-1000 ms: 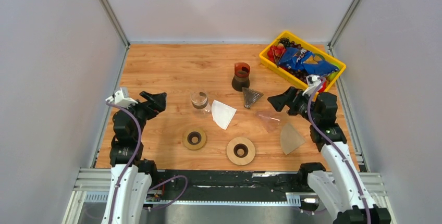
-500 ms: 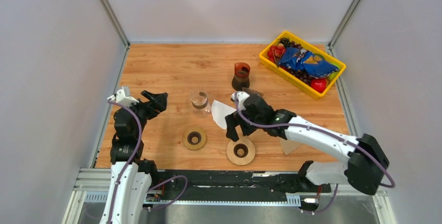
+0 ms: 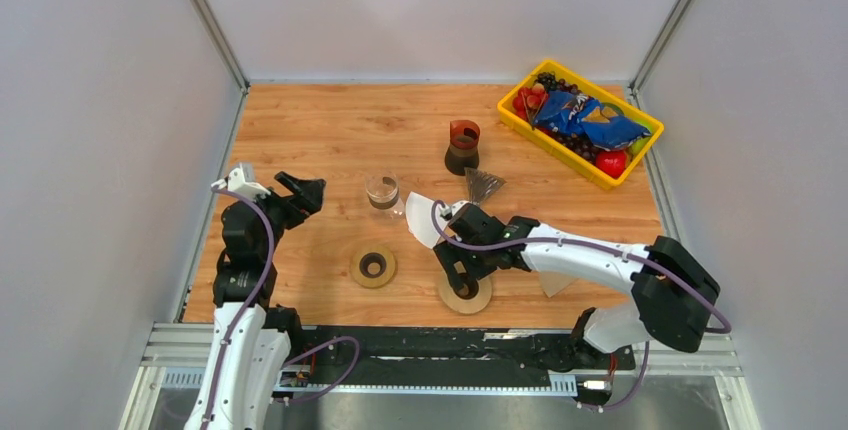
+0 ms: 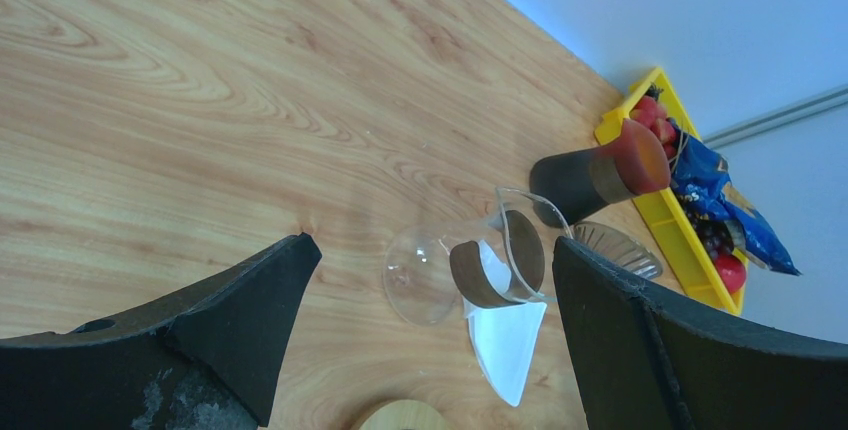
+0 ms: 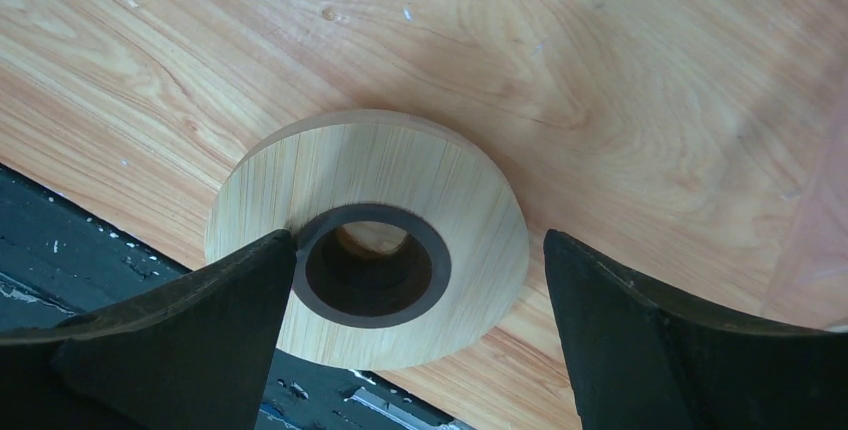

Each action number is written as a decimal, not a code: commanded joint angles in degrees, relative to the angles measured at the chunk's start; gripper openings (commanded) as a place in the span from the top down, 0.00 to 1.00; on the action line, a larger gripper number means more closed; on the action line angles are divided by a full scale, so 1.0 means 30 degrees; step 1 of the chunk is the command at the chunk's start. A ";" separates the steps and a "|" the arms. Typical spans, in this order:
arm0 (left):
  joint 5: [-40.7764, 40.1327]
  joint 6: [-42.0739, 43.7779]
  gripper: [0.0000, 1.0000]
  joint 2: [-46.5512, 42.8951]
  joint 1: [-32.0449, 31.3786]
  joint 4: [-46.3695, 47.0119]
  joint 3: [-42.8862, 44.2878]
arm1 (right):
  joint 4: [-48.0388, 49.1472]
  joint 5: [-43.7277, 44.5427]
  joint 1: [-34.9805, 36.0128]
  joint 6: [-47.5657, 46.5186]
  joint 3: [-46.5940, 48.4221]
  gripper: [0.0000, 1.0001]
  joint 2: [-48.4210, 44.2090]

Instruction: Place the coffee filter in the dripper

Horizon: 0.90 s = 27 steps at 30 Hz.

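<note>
Right jaws spread wide, gripping nothing, low over the pale wooden ring with a dark centre hole (image 5: 450,175) at lower centre of the overhead view. Left finger overlapping the ring, right finger beside it in the right wrist view; contact with it not discernible.

Left jaws also wide open and empty, at left of the overhead view, above the wooden worktop (image 3: 320,130), pointed toward the clear glass dripper with a brown collar (image 4: 470,270).

White paper coffee filter (image 3: 425,218) flat on the worktop at centre of the overhead view, outside the dripper and just to its right. Lower right edge hidden by the right arm.

Second wooden ring (image 3: 373,267) below the dripper. Dark brown cup with an orange rim (image 3: 462,147) above centre. Yellow plastic tray (image 3: 510,112) of packets and fruit at upper right.
</note>
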 commanded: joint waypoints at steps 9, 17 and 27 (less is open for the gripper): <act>0.0363 -0.0047 0.00 0.0085 0.0074 0.0714 0.0057 | -0.0275 0.1257 -0.0045 0.0976 -0.1378 0.03 -0.2661; 0.0341 -0.0050 0.00 0.0122 0.0064 0.0739 0.0005 | 0.0354 0.2023 -0.0054 0.1823 -0.2230 0.05 -0.3060; 0.0381 -0.0075 0.00 0.0168 0.0057 0.0778 -0.0017 | 0.2195 0.1654 -0.0061 0.2025 -0.3253 0.27 -0.2292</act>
